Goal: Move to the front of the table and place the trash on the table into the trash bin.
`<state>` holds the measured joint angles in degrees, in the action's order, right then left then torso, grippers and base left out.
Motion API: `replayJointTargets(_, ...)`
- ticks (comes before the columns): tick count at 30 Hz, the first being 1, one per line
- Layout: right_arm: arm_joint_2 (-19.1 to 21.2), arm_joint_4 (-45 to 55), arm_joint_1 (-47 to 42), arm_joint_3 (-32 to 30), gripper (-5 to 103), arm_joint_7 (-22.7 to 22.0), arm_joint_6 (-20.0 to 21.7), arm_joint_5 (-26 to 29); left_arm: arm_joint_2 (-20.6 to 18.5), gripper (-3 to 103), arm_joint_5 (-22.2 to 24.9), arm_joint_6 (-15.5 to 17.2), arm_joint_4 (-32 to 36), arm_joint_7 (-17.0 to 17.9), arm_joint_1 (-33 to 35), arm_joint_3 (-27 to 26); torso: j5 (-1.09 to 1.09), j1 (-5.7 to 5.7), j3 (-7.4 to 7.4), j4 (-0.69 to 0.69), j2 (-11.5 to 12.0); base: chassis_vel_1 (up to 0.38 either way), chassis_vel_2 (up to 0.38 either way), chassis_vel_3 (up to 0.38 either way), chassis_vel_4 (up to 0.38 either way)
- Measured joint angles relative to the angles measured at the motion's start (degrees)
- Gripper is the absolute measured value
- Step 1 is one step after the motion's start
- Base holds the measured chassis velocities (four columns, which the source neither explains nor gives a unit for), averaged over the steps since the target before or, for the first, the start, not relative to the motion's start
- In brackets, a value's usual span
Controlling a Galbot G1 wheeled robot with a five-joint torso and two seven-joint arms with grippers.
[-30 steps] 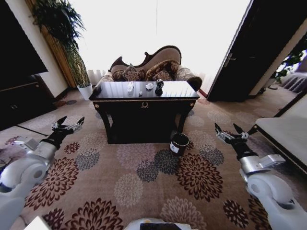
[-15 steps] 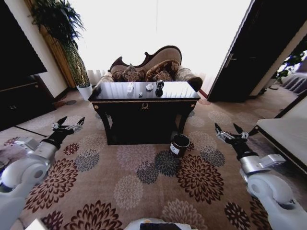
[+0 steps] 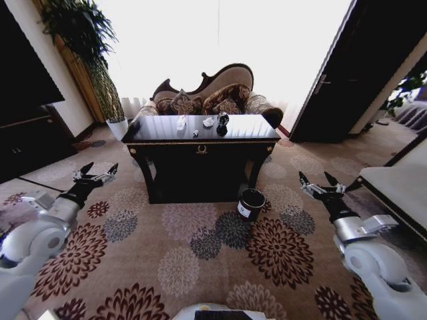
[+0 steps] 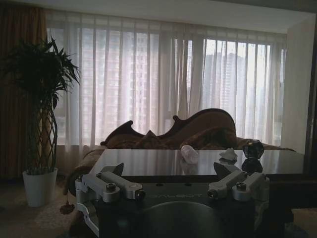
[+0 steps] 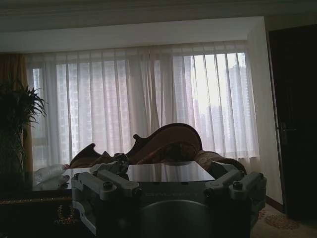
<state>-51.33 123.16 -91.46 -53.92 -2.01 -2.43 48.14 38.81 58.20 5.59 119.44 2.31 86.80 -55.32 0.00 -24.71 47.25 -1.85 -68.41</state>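
The glossy black table (image 3: 172,160) stands ahead on the carpet, with the trash on its top: a clear plastic bottle (image 3: 181,122), a white paper wad (image 3: 208,121), a dark round piece (image 3: 222,120) and a tiny bit (image 3: 195,133). The black trash bin (image 3: 251,203) sits on the floor by the table's front right leg. My left gripper (image 3: 93,175) is held open out to the left and my right gripper (image 3: 322,183) open out to the right, both well short of the table. The left wrist view looks past the open left gripper (image 4: 171,173) at the plastic bottle (image 4: 189,153), white wad (image 4: 228,154) and dark piece (image 4: 253,148).
A brown sofa (image 3: 207,97) stands behind the table before bright curtains. A potted plant (image 3: 100,73) is at the back left, a dark cabinet (image 3: 27,137) on the left, a dark door (image 3: 353,73) and a pale low table (image 3: 400,187) on the right. Flowered carpet lies in between.
The whole picture has shifted a little: the camera has crept forward, so table and bin look slightly nearer. Both arms keep the same pose.
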Motion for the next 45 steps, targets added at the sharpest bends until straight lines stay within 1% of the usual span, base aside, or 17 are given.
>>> replayJointTargets(23, 0.10, 0.06, -0.33, 0.04, 100, 0.39, -0.19, 0.48, -0.03, 100, 0.00, 0.39, 0.26, -0.11, 0.04, 0.24, 0.00, 0.00, 0.00, 0.00, 0.00, -0.089, 0.096, 0.091, -0.095)
replayJointTargets(41, -0.11, 0.18, -0.10, 0.46, 100, 0.77, -0.61, -0.18, -0.06, 100, 0.23, 0.84, 0.11, -0.34, -0.03, 0.35, -0.01, 0.00, 0.00, 0.00, 0.00, -0.159, 0.160, 0.153, -0.152)
replayJointTargets(45, -0.10, 0.18, -0.11, 0.54, 100, 0.81, -0.64, -0.26, 0.09, 100, 0.20, 0.85, 0.12, -0.34, -0.01, 0.38, 0.01, -0.01, 0.00, 0.02, 0.00, -0.166, 0.169, 0.188, -0.148)
